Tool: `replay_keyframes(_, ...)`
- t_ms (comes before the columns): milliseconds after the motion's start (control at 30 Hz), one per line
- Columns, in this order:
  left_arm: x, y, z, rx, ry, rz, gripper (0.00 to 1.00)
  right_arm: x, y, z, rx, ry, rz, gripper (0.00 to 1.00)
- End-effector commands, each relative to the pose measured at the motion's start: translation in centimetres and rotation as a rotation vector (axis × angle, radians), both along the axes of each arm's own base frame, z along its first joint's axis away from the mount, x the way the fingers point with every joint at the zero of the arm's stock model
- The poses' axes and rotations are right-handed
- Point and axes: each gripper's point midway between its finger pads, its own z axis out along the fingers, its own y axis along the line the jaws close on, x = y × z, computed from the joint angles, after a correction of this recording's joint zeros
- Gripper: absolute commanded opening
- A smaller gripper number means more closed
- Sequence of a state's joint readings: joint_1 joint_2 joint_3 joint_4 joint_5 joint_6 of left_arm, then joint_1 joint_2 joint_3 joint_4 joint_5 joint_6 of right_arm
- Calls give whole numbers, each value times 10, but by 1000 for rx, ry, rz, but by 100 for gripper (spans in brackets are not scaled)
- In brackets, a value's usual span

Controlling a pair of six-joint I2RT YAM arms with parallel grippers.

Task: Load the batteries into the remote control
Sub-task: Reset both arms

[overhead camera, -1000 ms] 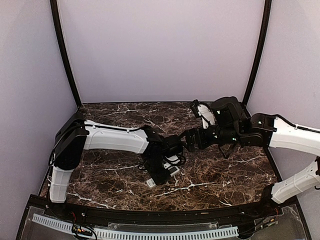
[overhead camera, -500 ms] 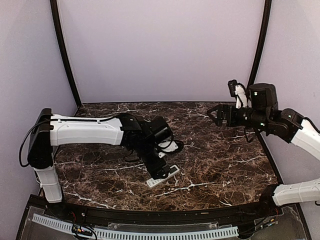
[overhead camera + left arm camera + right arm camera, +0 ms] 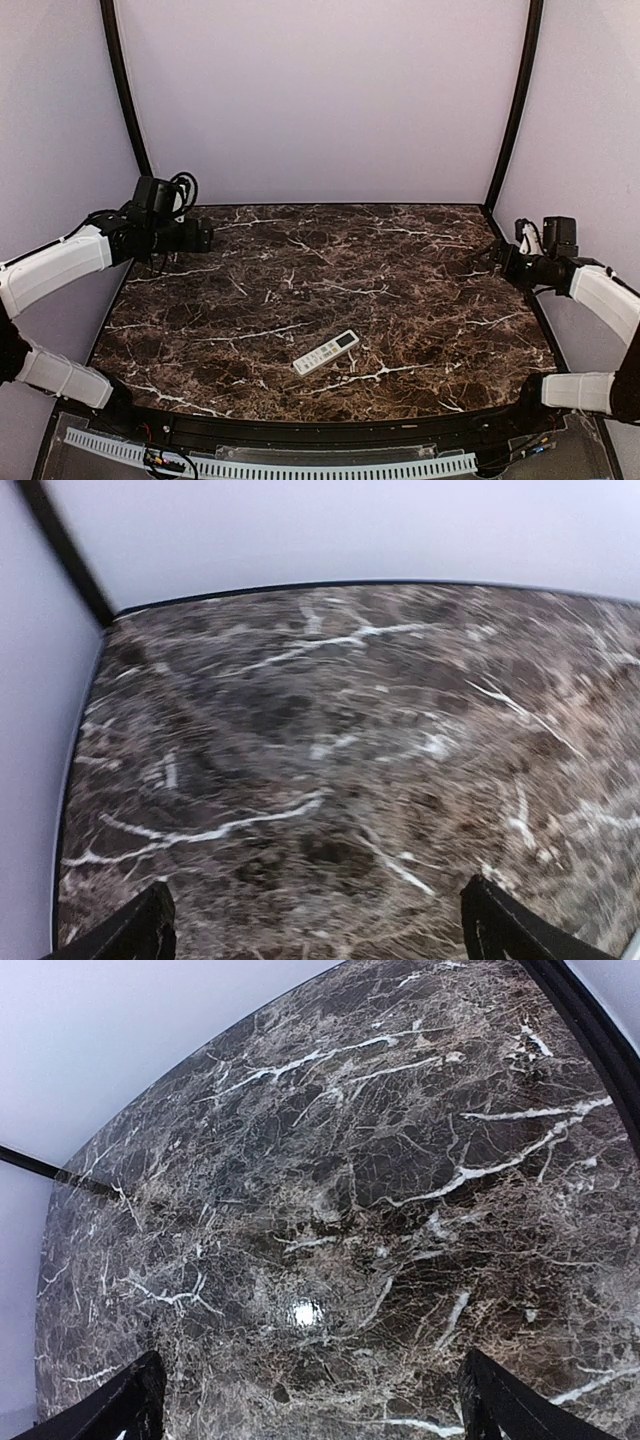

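Left end effector and right end effector have withdrawn to opposite bench sides, wide and empty; the remote control lies alone near the front, so I judge loading done.

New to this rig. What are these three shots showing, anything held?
Two robot arms, left and right, are bolted at the near edge of a dark brown marble-pattern table. The wide picture is from a fixed camera above and behind them; the other two are from a camera on each wrist, looking out over the table. A slim white rectangular plastic remote control lies near the table's front middle. The left end effector and right end effector are both open, holding nothing. No batteries show.
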State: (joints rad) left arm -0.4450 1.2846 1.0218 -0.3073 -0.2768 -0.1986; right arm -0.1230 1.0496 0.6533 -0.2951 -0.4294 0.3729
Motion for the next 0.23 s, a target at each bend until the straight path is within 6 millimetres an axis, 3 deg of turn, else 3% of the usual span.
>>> replay_keyframes(0, -5, 78, -12, -98, -119, 373, 99, 8, 3, 0, 32, -85, 12, 99)
replay_keyframes(33, -14, 88, -24, -92, -123, 400, 99, 7, 2, -4, 31, -82, -1, 99)
replay_keyframes(67, -14, 93, -16, -107, -184, 420, 99, 7, -2, -8, 29, -77, -26, 99)
replay_keyframes(100, -22, 98, -34, -83, -164, 429, 99, 6, -1, -8, 39, -82, -23, 98)
replay_keyframes(133, -21, 102, -26, -91, -214, 449, 99, 7, 3, -4, 49, -115, -1, 98)
replay_keyframes(200, -26, 110, -32, -64, -224, 474, 98, 6, 8, 0, 59, -142, 35, 98)
